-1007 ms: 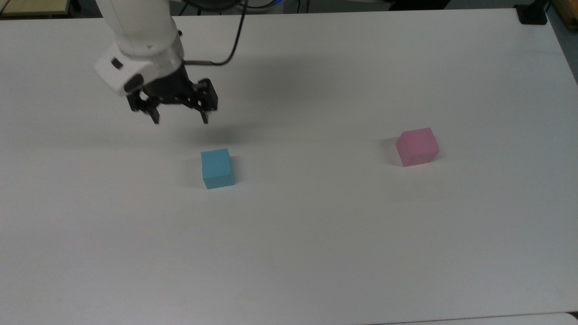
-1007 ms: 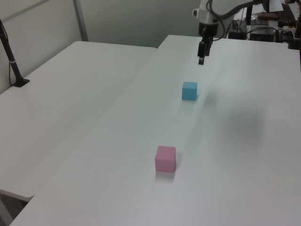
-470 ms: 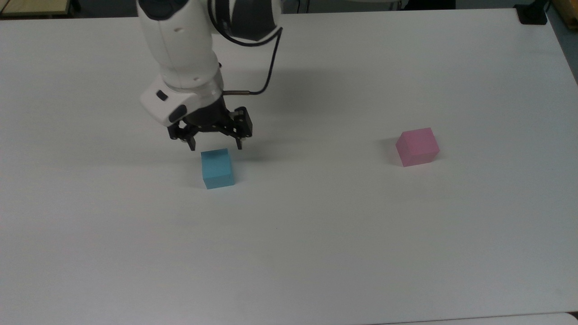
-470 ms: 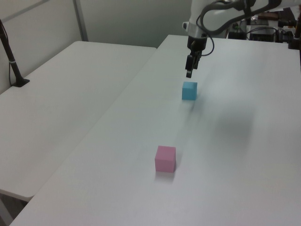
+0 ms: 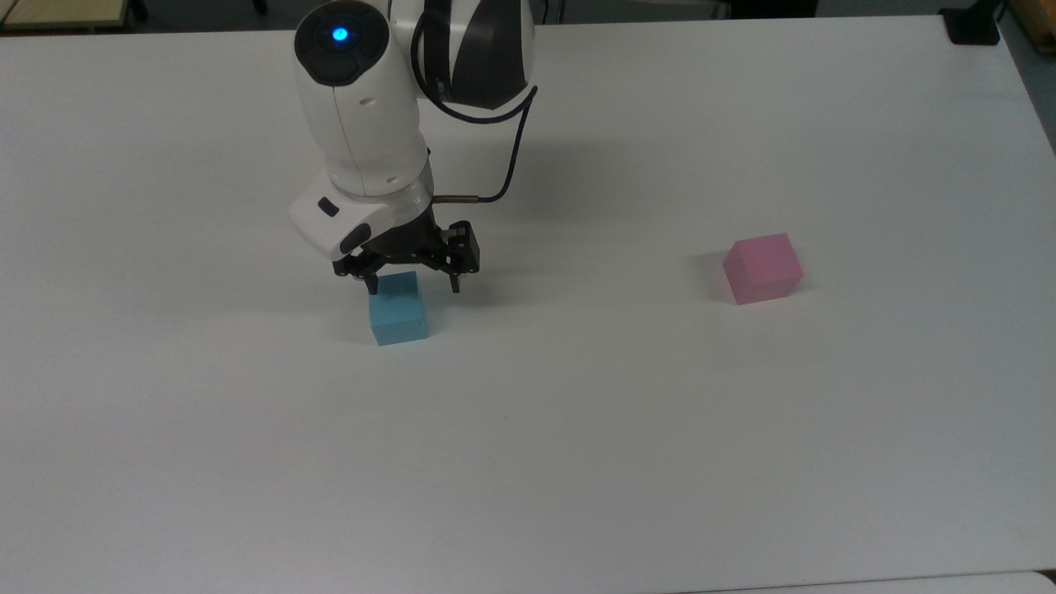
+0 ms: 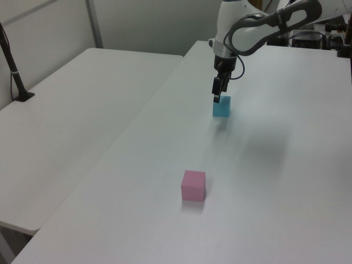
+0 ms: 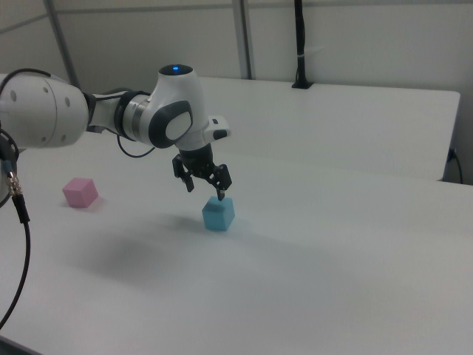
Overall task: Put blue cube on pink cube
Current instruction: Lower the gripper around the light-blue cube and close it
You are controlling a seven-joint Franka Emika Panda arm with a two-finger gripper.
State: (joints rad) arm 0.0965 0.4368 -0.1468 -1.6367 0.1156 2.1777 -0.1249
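In the last second my black two-finger claw (image 5: 414,283) has swung from up on the top view's left down to the small sky-blue matte cube (image 5: 398,309), my fingers spread wide and straddling its far top edge, not gripping. The cube has not shifted on the white desk (image 5: 577,429); it sits flat, slightly skewed, with no clear long axis. Well apart on the top view's right, the pastel pink matte cube (image 5: 763,267) also stays put, turned corner-on.

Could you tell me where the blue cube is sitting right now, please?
The blue cube rests on the white table left of centre in the top view, just below the open gripper, far left of the pink cube.
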